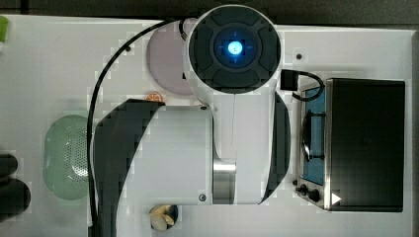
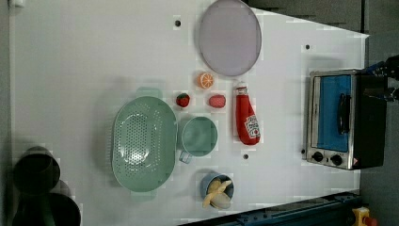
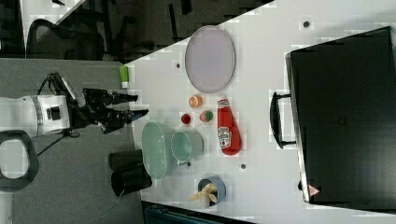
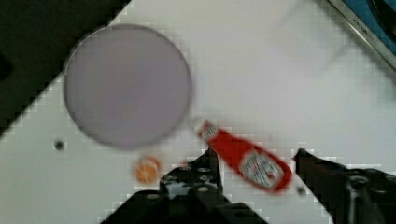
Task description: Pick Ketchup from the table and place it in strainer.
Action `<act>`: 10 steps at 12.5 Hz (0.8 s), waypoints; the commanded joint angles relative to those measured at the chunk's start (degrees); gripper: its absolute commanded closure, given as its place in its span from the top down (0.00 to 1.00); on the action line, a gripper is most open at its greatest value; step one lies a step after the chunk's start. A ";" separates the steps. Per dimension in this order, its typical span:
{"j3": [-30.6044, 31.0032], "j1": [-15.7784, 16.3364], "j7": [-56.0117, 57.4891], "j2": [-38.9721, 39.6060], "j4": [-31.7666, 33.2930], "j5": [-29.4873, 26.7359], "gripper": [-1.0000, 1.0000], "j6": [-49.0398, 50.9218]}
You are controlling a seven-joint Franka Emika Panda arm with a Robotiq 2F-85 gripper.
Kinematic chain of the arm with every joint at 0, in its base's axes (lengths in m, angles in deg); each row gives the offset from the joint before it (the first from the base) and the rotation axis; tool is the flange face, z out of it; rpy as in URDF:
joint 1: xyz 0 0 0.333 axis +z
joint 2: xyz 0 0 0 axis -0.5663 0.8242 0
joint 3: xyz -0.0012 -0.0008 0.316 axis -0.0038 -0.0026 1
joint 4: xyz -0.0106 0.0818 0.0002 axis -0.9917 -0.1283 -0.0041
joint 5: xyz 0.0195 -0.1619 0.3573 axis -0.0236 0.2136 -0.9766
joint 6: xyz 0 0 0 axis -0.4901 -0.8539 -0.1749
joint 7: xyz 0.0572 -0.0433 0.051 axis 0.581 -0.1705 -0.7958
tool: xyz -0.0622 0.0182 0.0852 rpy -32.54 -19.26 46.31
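Ketchup (image 2: pixel 246 120) lies flat on the white table (image 2: pixel 84 70), untouched, cap end toward the lilac plate (image 2: pixel 229 37) and base end away from it. Using the green mug (image 2: pixel 199 136) as reference in the left view: ketchup is just beside the mug on the left view's right, with a small gap; strainer (image 2: pixel 143 143) sits right against the mug on the left view's left, basket holding nothing. A strawberry and a peach (image 2: pixel 183 100) sit just beyond the mug toward the plate, orange slice (image 2: pixel 205 80) further on between them and the plate. Blue cup with banana (image 2: pixel 217 188) is near the mug on the side away from the plate; toaster oven (image 2: pixel 346 120) is well apart, past the ketchup. Gripper (image 4: pixel 254 158) is up off the table, fingers (image 4: pixel 210 161) spread, nothing between them; in the wrist view the ketchup shows between the two fingertips, well below.
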 commanded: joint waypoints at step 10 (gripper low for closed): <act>4.90 -5.40 9.74 -5.57 12.13 -1.99 1.00 0.87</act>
